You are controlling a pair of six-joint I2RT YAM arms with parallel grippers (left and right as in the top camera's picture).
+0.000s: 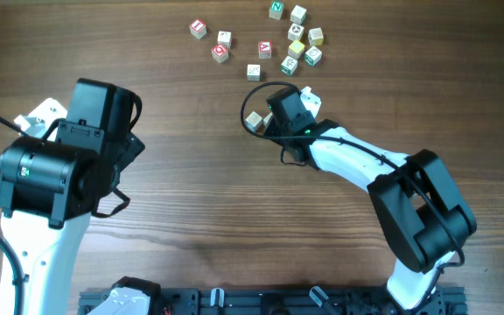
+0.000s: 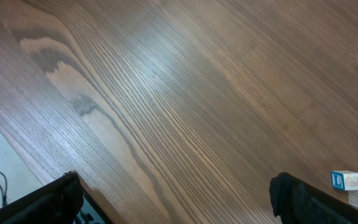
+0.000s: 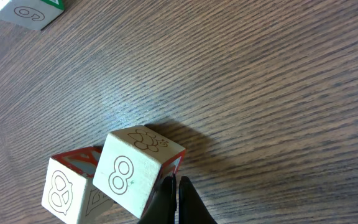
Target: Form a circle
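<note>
Progress, judged: early.
- No ring formed. Cube clump (image 1: 254,121) at overhead centre; right wrist view shows two of its cubes touching.
- Loose cubes (image 1: 291,39) scattered upper centre, all left to place.
- Right gripper (image 3: 176,200): fingers pressed together, holding nothing, tips against nearer clump cube.
- Left gripper (image 2: 176,190): fingers spread wide, empty, over bare wood.
- Room: table (image 1: 191,201) open lower centre and left. Table edge shows lower left of left wrist view.

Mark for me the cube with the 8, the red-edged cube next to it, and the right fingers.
Cube with the 8 (image 3: 126,177): right wrist view, on its 8 face.
Red-edged cube (image 3: 62,190): right wrist view, front face.
Right fingers (image 3: 191,208): right wrist view, one shut finger.
</note>
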